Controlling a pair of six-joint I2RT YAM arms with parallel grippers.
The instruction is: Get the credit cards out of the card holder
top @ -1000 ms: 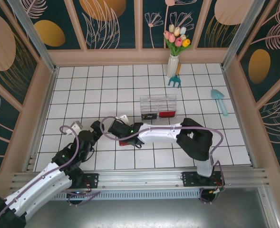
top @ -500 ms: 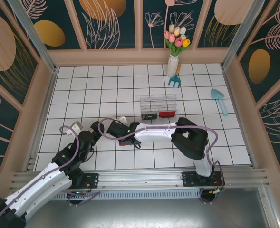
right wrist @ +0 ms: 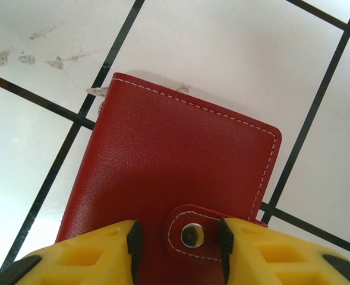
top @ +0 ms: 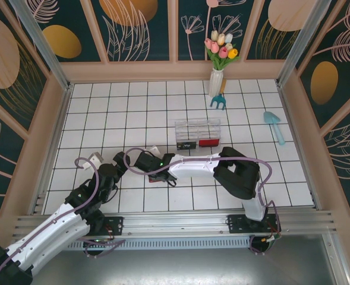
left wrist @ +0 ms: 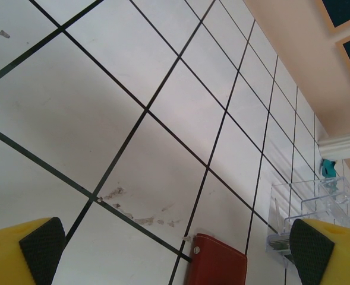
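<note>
The card holder (right wrist: 175, 166) is a dark red leather wallet lying folded flat on the white tiles, with its snap tab (right wrist: 192, 234) fastened. The credit cards are hidden inside it. My right gripper (right wrist: 177, 243) hangs just above it, half closed. Its jaws stand either side of the snap tab, with a gap on the left side. From above, a sliver of the card holder (top: 153, 178) shows under the right gripper (top: 146, 168). My left gripper (left wrist: 175, 252) is wide open and holds nothing. It is raised over the tiles just left of the card holder (left wrist: 217, 262).
A clear plastic compartment box (top: 197, 133) stands one tile beyond the wallet. A white vase of tulips (top: 216, 80), a teal hand rake (top: 218, 102) and a light blue trowel (top: 274, 124) lie at the back right. Wooden walls ring the tiled floor.
The right arm has shifted slightly left and its elbow has drawn in. Its jaws have narrowed a little round the snap tab. The left arm has not moved.
</note>
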